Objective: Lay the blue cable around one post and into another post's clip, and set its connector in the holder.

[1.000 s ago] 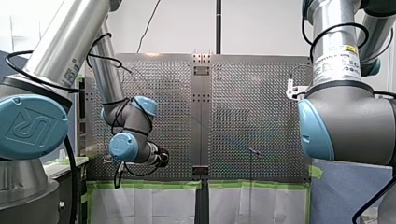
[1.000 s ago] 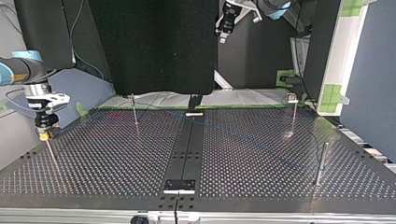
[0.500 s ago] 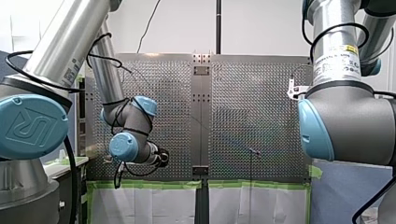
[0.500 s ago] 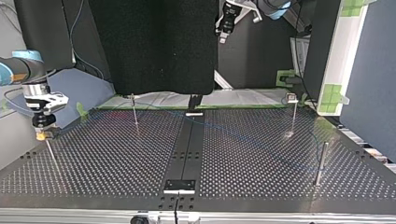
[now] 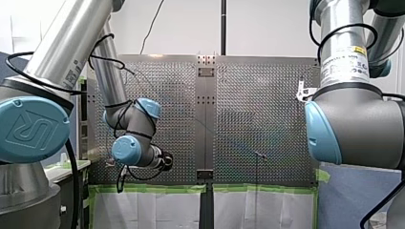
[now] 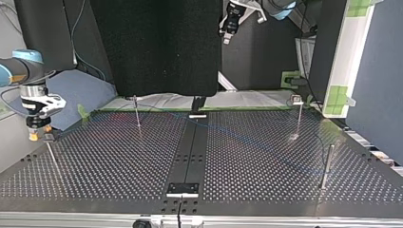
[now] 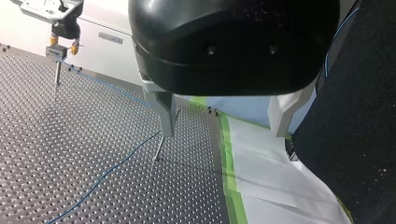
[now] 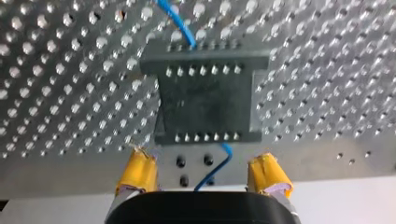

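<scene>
perforated table [image 8: 60,84], right pincer [image 8: 204,173] spread, near edge

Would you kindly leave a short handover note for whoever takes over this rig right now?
My right gripper: yellow-padded jaws open, empty, hovering over the dark pinned holder block. My left gripper: jaws open, empty, high off the perforated metal table.
The thin blue cable enters the holder block and trails across the table.
Done: the cable looks routed through the holder block.
Left: confirm the lap round the slim metal post and the seat in the clip-topped post; neither shows clearly.
</scene>
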